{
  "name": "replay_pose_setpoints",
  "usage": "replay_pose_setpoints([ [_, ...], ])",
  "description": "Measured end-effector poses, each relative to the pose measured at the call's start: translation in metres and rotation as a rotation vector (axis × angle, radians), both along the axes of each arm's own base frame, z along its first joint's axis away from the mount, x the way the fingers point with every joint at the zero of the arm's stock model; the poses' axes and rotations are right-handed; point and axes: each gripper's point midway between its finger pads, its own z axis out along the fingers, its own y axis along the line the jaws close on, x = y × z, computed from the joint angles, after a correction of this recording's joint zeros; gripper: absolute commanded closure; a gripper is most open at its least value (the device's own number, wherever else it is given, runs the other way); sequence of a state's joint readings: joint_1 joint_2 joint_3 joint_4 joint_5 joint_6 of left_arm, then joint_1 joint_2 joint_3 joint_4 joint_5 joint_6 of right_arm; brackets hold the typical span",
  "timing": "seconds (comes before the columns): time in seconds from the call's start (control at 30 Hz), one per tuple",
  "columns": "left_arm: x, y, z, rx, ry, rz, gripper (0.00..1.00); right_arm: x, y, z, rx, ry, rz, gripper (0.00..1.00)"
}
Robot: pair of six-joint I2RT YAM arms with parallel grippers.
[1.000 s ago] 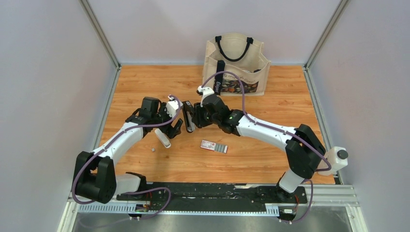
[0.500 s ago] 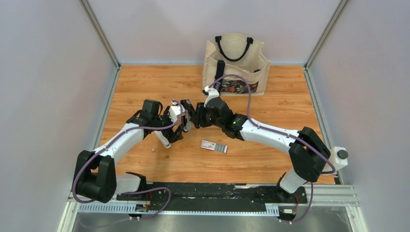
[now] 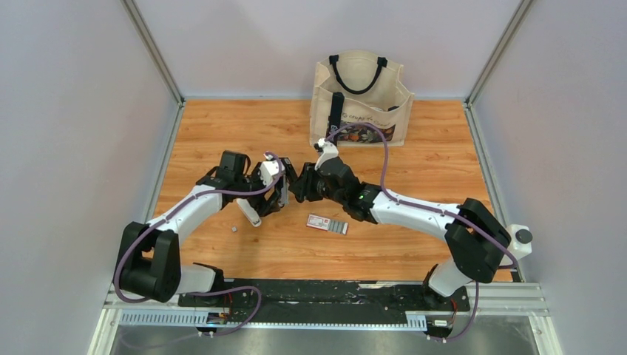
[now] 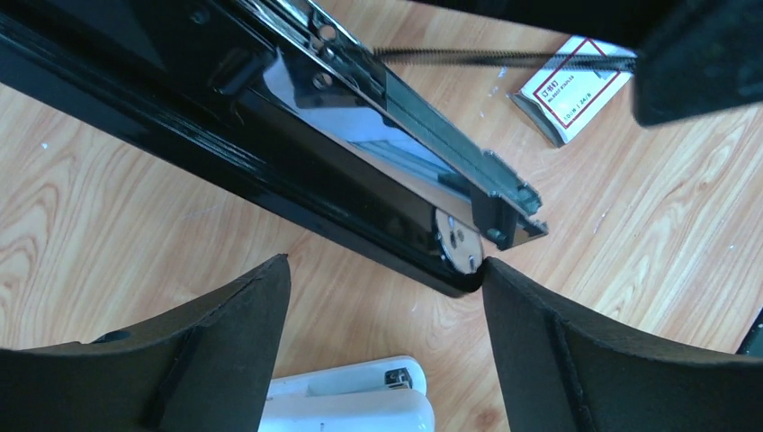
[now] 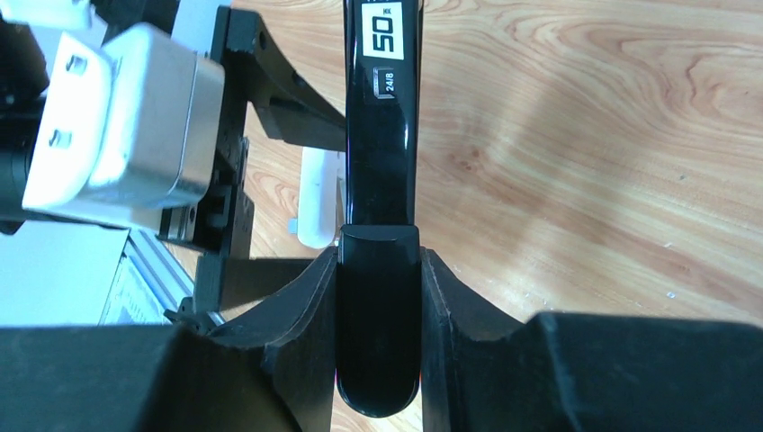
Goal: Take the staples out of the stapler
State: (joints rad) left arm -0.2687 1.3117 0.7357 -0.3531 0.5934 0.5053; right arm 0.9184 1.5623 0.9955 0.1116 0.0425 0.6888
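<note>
- Stapler (image 5: 382, 135): black, hinged open, held above the table (image 3: 444, 163) near its centre, between both grippers.
- Right gripper (image 5: 378, 261): fingers pressed against both sides of the rounded front end of the stapler's raised top cover, gripping it.
- Left gripper (image 4: 387, 270): jaws spread wide, nothing held; the stapler's front tip sits between the fingers, against the one at 3 o'clock.
- Magazine channel (image 4: 468, 171): chrome, exposed in the left wrist view, running toward 10 o'clock.
- Staples (image 4: 407, 155): seemingly the pale grey strip inside that channel; too much reflection to confirm.
- Red-white-grey box (image 3: 327, 223): flat on the wood at 5 o'clock from the stapler.
- White piece (image 3: 248, 211): on the table at 8 o'clock from the left gripper.
- Tote bag (image 3: 360, 100): upright at the table's 12 o'clock edge.
</note>
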Motion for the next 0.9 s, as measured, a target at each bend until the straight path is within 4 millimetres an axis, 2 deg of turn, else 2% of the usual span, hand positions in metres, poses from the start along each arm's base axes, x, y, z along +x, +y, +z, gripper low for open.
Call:
replay_pose_setpoints([
  [0.13,0.006,-0.002,0.001,0.004,0.001,-0.006,0.33,-0.005,0.000,0.001,0.018,0.000,-0.001,1.00],
  [0.27,0.009,-0.002,0.002,0.008,-0.001,-0.010,0.36,-0.003,0.000,0.001,0.040,-0.004,-0.020,1.00],
  [0.5,0.008,0.002,-0.004,0.038,0.011,-0.010,0.54,-0.009,-0.001,-0.002,0.052,0.002,-0.024,1.00],
  [0.67,0.013,0.010,-0.008,0.093,-0.026,-0.015,0.60,-0.025,-0.006,0.000,0.048,-0.012,0.001,0.99],
  [0.73,0.015,0.014,-0.009,0.118,-0.044,-0.019,0.68,-0.034,-0.006,0.000,0.034,-0.028,0.022,0.99],
  [0.9,0.020,0.022,-0.018,0.176,-0.058,-0.022,0.74,-0.054,-0.004,-0.012,-0.040,-0.056,0.059,0.99],
])
